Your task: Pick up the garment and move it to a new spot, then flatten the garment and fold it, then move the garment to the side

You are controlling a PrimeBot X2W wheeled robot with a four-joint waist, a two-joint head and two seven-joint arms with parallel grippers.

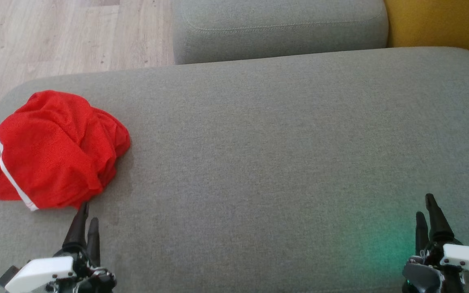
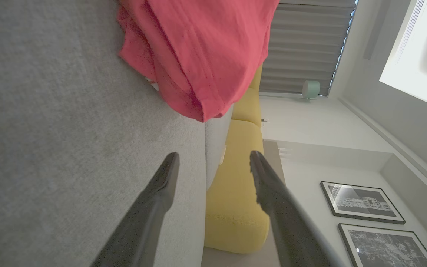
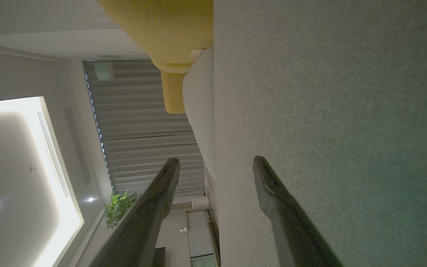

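Note:
A crumpled red garment (image 1: pixel 57 150) with a white stripe lies in a heap at the left end of the grey cushion (image 1: pixel 267 146). My left gripper (image 1: pixel 88 213) stands open just below the heap's near edge, its tips close to the cloth, nothing between the fingers. In the left wrist view the garment (image 2: pixel 198 52) hangs across the top, ahead of the open gripper (image 2: pixel 213 157). My right gripper (image 1: pixel 426 205) is open at the lower right over bare cushion, far from the garment. The right wrist view has its gripper (image 3: pixel 216 163) open over the cushion (image 3: pixel 328 92).
A second grey cushion (image 1: pixel 279 28) lies behind the first, with a yellow seat (image 1: pixel 442 22) at the back right. Wooden floor (image 1: pixel 55 36) shows beyond the cushion's left and far edges. The cushion's left edge runs close to the garment.

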